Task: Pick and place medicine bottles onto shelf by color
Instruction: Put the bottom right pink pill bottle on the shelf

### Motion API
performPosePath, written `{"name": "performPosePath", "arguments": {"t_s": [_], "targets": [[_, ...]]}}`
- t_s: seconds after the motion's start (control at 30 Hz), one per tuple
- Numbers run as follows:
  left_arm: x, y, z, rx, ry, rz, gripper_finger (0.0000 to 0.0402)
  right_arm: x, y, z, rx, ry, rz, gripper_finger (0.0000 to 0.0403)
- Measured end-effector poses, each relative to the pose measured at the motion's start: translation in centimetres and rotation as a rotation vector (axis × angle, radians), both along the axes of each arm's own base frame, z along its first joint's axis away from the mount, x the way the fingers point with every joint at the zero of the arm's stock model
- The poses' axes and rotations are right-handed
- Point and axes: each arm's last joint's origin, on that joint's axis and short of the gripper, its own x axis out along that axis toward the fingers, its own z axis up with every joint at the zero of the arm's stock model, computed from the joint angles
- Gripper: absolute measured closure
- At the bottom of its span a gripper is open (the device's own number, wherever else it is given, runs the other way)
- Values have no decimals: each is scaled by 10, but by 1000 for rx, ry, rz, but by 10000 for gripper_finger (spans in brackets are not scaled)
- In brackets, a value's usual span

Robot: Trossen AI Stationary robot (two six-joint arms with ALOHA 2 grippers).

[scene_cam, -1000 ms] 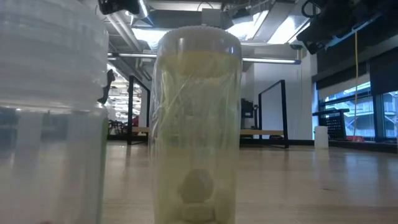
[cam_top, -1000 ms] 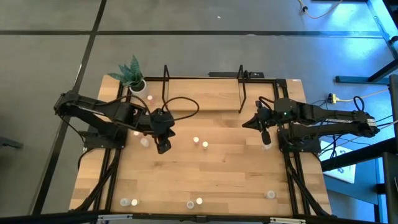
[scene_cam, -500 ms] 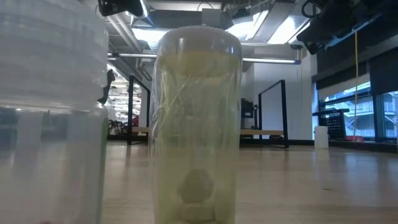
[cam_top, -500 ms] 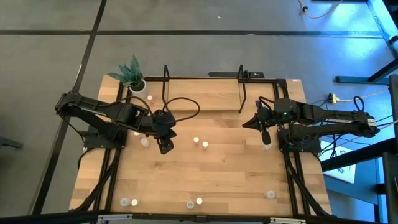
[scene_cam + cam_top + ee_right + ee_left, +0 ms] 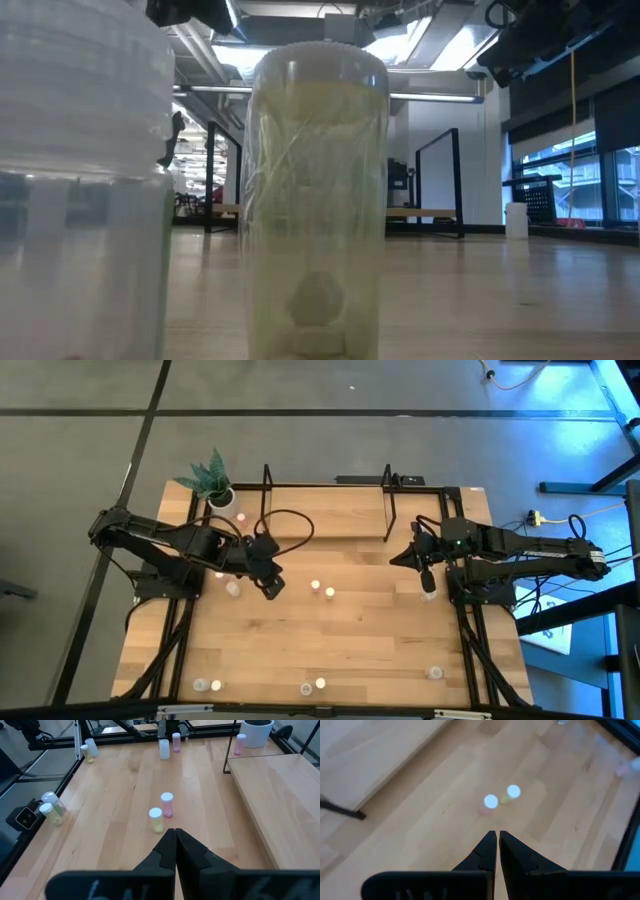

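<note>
Two medicine bottles stand upright side by side at mid-table, one pinkish (image 5: 167, 804) and one yellow-green (image 5: 156, 819); the left wrist view shows them as a pinkish bottle (image 5: 490, 802) and a yellow-green bottle (image 5: 511, 793). The shelf (image 5: 325, 515), a light board between black rods, stands at the table's far edge. My left gripper (image 5: 270, 588) hangs shut above the table, left of the pair, touching nothing. My right gripper (image 5: 427, 582) hangs shut above the table's right side, near the shelf's right end, also touching nothing.
More bottles stand near the left arm (image 5: 232, 588), beside the potted plant (image 5: 213, 482) and along the table's near edge (image 5: 313, 686). Two of these (image 5: 315, 200) fill the low view. Bare wood lies between the middle pair and the near edge.
My left gripper has rolled about its own pointing line while staying in place above the table; its fingers remain shut. The bottles and my right arm have kept still.
</note>
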Motion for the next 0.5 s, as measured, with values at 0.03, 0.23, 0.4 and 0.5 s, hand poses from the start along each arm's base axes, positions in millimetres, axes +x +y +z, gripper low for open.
{"name": "performPosePath", "arguments": {"t_s": [0.03, 0.23, 0.4, 0.5], "targets": [[0, 0, 0, -9, 1, 13, 388, 0, 0, 0, 0, 0, 0, 397], [-1, 0, -1, -71, -9, 100, 388, 0, 0, 0, 0, 0, 0, 397], [-2, 0, -1, -85, -8, 121, 365, 0, 0, 0, 0, 0, 0, 397], [-2, 0, -1, -86, -9, 121, 324, 0, 0, 0, 0, 0, 0, 397]]}}
